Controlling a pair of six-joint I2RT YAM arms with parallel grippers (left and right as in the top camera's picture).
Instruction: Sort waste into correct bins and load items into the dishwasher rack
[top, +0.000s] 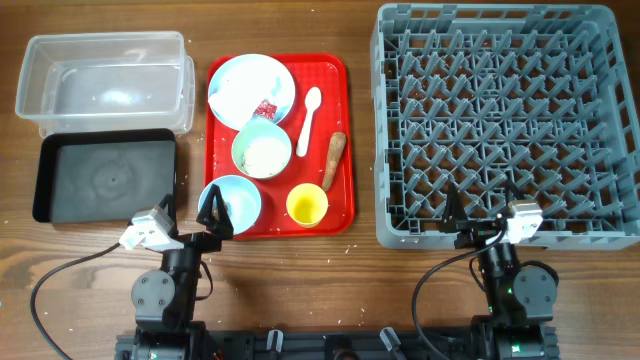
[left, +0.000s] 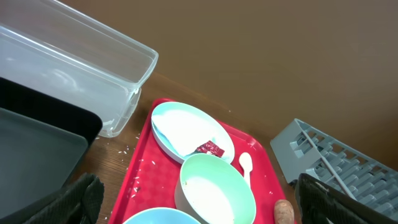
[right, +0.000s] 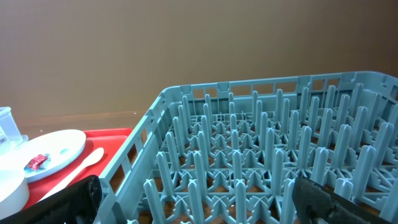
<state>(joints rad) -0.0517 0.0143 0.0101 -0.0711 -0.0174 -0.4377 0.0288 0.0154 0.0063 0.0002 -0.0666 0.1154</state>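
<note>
On the red serving tray (top: 340, 100) lie a pale blue plate (top: 245, 85) holding a red wrapper (top: 265, 108), a bowl (top: 262, 150) with white grains, a second bowl (top: 235, 203), a yellow cup (top: 307, 205), a white spoon (top: 310, 118) and a brown stick (top: 333, 160). The grey rack (top: 500, 120) stands at the right. The clear tub (top: 105, 80) and black tray (top: 105, 175) sit at the left. My left gripper (top: 190, 215) (left: 202, 211) hangs open at the tray's near left corner, nothing in it. My right gripper (top: 485, 215) (right: 205, 208) stands open and empty at the rack's near edge.
White grains (left: 124, 149) are scattered on the wood beside the red tray. Cables trail from both arm bases along the table's front edge. In the right wrist view the rack's upright pegs (right: 267, 143) fill the space ahead.
</note>
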